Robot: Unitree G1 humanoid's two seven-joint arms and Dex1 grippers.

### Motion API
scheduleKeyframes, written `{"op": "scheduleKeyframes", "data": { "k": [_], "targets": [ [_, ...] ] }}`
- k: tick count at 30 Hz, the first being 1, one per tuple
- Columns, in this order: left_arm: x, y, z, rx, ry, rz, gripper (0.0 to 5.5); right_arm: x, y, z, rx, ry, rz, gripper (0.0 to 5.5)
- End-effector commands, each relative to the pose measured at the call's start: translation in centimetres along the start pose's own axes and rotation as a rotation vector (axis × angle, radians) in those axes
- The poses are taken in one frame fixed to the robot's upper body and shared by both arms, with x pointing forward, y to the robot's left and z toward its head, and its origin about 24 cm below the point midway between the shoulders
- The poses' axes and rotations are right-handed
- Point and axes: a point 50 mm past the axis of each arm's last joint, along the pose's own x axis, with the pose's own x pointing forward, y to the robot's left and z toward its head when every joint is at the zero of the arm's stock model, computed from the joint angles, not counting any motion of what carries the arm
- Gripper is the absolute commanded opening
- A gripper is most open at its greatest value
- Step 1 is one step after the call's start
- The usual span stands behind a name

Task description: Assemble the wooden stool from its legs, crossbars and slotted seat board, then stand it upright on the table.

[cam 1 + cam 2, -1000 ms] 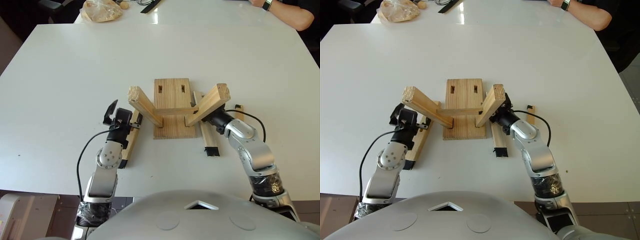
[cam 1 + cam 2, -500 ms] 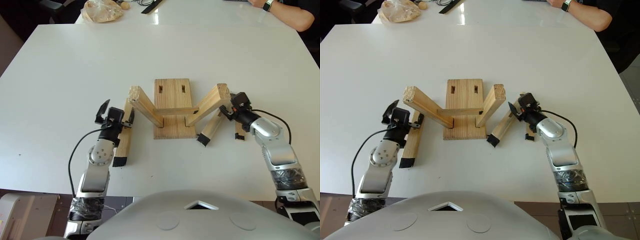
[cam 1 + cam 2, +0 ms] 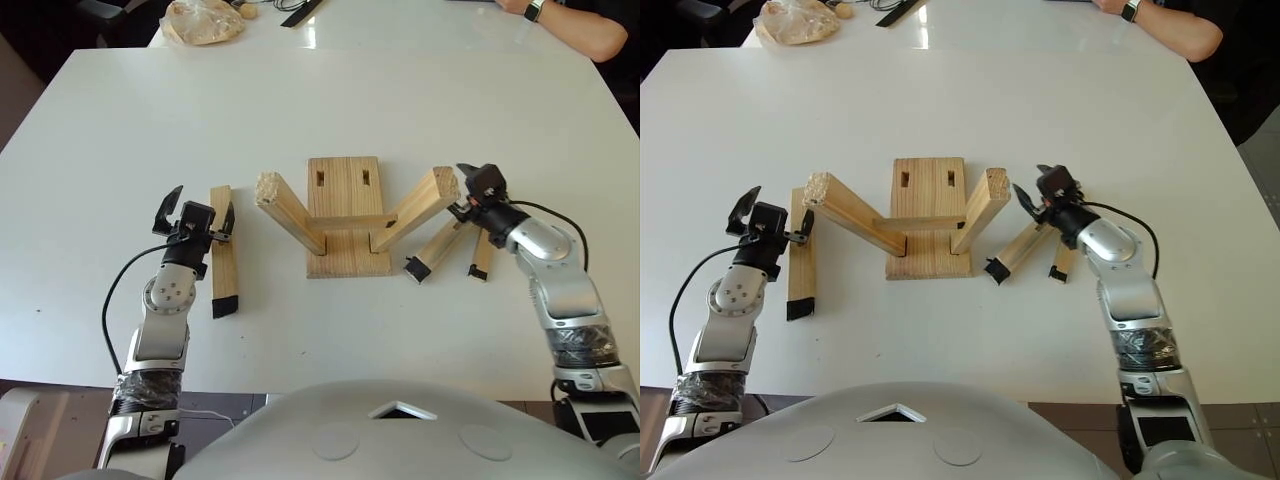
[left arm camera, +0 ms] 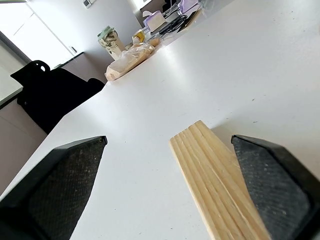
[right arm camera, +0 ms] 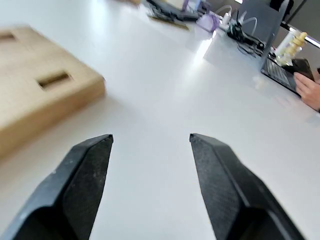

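Note:
The slotted seat board (image 3: 345, 190) lies flat mid-table. Two thick legs (image 3: 290, 213) (image 3: 415, 210) slant up and outward from it, joined by a crossbar (image 3: 345, 222). My left gripper (image 3: 198, 212) is open to the left of the stool. A loose black-tipped wooden piece (image 3: 223, 250) lies on the table between its fingers, close to one finger (image 4: 275, 175). My right gripper (image 3: 458, 190) is open and holds nothing, just right of the right leg's top. Two more loose pieces (image 3: 437, 248) (image 3: 482, 255) lie below it. The board's slots (image 5: 55, 80) appear in the right wrist view.
A plastic bag of food (image 3: 205, 20) and a dark item (image 3: 300, 10) sit at the table's far edge. A person's arm (image 3: 575, 25) rests at the far right corner. The white table (image 3: 130, 120) has free room on both sides of the stool.
Both arms have drawn outward from the stool's legs. The left gripper moved left and the loose piece beside it slid left too. On the right, one loose piece has turned to a slant.

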Motion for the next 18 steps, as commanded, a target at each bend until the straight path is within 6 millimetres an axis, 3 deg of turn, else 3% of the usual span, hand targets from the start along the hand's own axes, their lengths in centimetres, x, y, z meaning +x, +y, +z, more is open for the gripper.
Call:
{"op": "scheduleKeyframes", "data": {
  "k": [1,4,9,11,14,18],
  "targets": [
    [0.2,-1.3,0.3,0.023,0.002,-0.069,4.63,0.1,2.3,0.8,0.039,-0.009,0.093,2.83],
    [0.7,-1.7,2.7,0.062,-0.095,-0.069,4.63,-0.3,2.9,-0.7,0.046,0.064,0.124,2.83],
    [1.7,-3.6,10.3,-0.059,-0.331,-0.097,4.63,-1.8,2.9,-5.0,0.036,0.271,0.162,2.83],
    [1.7,-4.1,12.3,-0.122,-0.376,-0.114,4.63,-2.7,2.5,-6.1,0.021,0.334,0.189,2.83],
    [1.6,-4.5,13.5,-0.152,-0.395,-0.141,4.63,-3.9,1.1,-6.6,0.003,0.380,0.197,2.83],
    [1.8,-4.8,12.4,-0.138,-0.342,-0.153,4.63,-4.6,-1.5,-6.4,-0.055,0.405,0.193,2.83]
  ]
}}
